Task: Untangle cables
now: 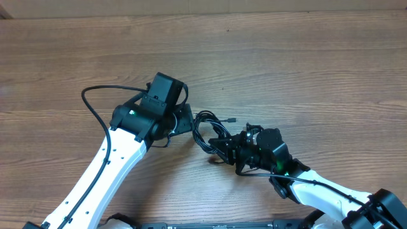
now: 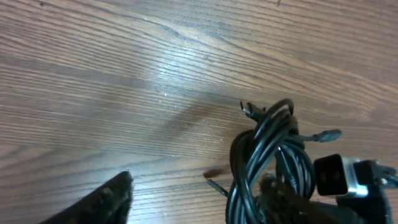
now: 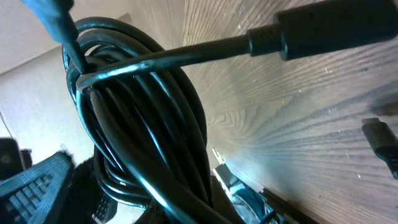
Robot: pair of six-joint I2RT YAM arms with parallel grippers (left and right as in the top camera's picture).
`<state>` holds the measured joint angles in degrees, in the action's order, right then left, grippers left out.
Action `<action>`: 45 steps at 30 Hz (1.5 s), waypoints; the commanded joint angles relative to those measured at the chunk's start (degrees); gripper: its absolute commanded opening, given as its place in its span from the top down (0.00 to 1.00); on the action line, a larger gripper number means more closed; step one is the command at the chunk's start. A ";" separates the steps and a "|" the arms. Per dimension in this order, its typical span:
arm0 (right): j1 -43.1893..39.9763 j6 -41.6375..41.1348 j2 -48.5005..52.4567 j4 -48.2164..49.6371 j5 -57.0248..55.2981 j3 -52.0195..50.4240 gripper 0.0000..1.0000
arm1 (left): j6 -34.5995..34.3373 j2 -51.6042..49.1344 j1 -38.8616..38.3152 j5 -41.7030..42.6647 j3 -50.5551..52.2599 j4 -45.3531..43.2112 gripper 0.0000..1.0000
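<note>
The cables (image 1: 207,129) hang as one tangled black bundle above the wooden table between my two arms, with a small plug (image 1: 234,119) sticking out to the right. My left gripper (image 1: 186,121) stands open at the bundle's left side. In the left wrist view the cables (image 2: 267,162) loop around its right finger (image 2: 280,198), while the left finger (image 2: 109,200) is apart over bare wood. My right gripper (image 1: 227,147) is shut on the cables (image 3: 149,124), which fill its view. A plug (image 3: 323,25) crosses the top there.
The left arm's own thicker black wire (image 1: 89,102) arcs out over the table to the left. Wooden table (image 1: 305,57) stretches behind and to both sides. Another loose plug end (image 3: 382,140) shows at the right edge of the right wrist view.
</note>
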<state>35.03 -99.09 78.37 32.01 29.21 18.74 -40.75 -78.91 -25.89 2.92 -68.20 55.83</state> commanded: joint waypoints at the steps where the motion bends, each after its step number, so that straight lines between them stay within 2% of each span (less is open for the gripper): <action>1: 0.17 0.57 -0.79 0.87 2.89 0.83 0.96 | -5.29 -0.04 -0.39 -1.01 2.95 -0.83 0.37; 6: 0.17 0.57 -0.79 0.87 4.02 0.83 0.96 | -12.31 -0.48 -0.39 -0.07 5.84 -3.23 0.37; 9: 0.17 0.57 -0.79 0.87 4.15 0.83 0.96 | -14.12 -0.48 -0.39 1.68 6.73 -4.57 0.49; 14: 0.17 0.55 -0.79 1.11 4.48 0.83 0.96 | -14.99 -0.48 -0.42 4.13 6.99 -5.53 0.57; 19: 0.17 0.55 -0.79 4.74 5.44 0.83 0.96 | -15.30 -0.48 -0.44 5.75 6.99 -5.53 0.59; 22: 0.17 0.52 -0.79 5.49 5.42 0.83 0.95 | -17.20 -0.48 -0.44 7.98 6.99 -5.51 0.55; 30: 0.17 0.52 -0.79 5.68 5.64 0.83 0.96 | -22.60 -0.48 -0.44 12.17 6.99 -5.55 0.56; 37: 0.17 0.52 -0.79 5.66 5.60 0.83 0.95 | -24.94 -0.48 -0.44 12.22 6.99 -5.53 0.70; 41: 0.17 0.52 -0.79 5.66 5.62 0.83 0.95 | -26.21 -0.48 -0.44 12.24 6.99 -5.53 0.69; 45: 0.17 0.28 -0.79 5.68 5.57 0.83 0.95 | -26.12 -0.48 -0.63 11.47 6.99 -5.51 0.56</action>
<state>34.98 -99.07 78.37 35.35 35.05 18.68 -66.28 -79.02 -25.34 9.45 -61.98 49.74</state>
